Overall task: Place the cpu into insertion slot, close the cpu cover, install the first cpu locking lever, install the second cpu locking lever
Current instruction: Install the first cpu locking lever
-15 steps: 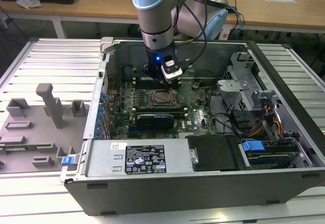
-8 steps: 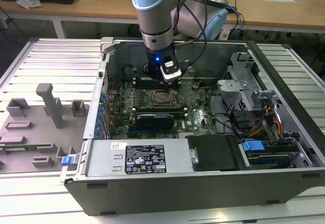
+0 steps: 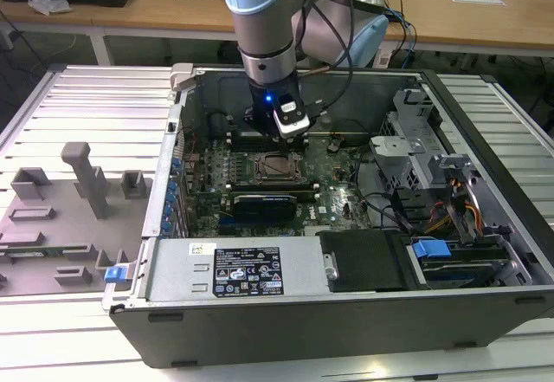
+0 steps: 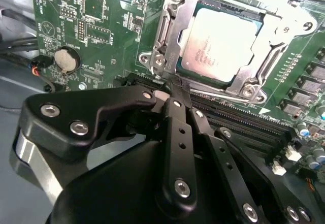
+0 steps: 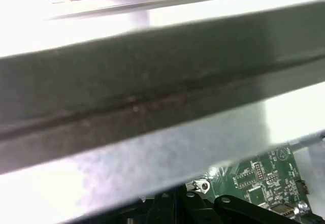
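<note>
The cpu (image 4: 219,42) sat in the slot (image 4: 167,46) under the closed cover (image 4: 277,33). The gripper (image 4: 175,88) was clenched, tips beside the cover's edge.

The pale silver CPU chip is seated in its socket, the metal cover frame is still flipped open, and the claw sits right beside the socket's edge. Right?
Not quite: in the second wrist view the silver metal cover frame lies closed over the pale silver CPU chip, which shows through its window. The black claw does sit at the socket's edge.

The end effector (image 4: 175,89) hangs just beside the cpu cover (image 4: 277,28); black card slots (image 4: 238,120) crowd beneath it, and the case wall (image 5: 152,92) stands close behind the arm.
</note>
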Motion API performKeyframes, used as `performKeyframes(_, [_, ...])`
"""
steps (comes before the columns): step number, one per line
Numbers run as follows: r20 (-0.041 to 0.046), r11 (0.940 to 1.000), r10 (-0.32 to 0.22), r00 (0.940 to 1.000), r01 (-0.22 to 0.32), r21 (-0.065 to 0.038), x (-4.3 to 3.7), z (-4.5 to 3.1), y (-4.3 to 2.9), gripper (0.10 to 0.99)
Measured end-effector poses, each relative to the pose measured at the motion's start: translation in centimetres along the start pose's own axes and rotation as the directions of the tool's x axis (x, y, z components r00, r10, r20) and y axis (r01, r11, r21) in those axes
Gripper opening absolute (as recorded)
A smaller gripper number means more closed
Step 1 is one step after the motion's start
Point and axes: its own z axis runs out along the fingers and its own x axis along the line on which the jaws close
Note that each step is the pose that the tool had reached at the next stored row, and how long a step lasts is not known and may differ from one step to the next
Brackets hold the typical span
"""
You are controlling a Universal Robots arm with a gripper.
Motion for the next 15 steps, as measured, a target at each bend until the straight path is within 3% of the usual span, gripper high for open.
performKeyframes(5, [-0.0007, 1.0000, 0.001, 1.0000, -0.001, -0.002, 0.02, -0.24, 0.02, 0.106])
performKeyframes(10, [-0.0065, 0.9997, 0.005, 1.0000, -0.006, -0.024, 0.21, -0.25, 0.08, 0.106])
performKeyframes(15, [-0.0068, 0.9997, 0.006, 1.0000, -0.006, -0.025, 0.24, -0.11, 0.06, 0.106])
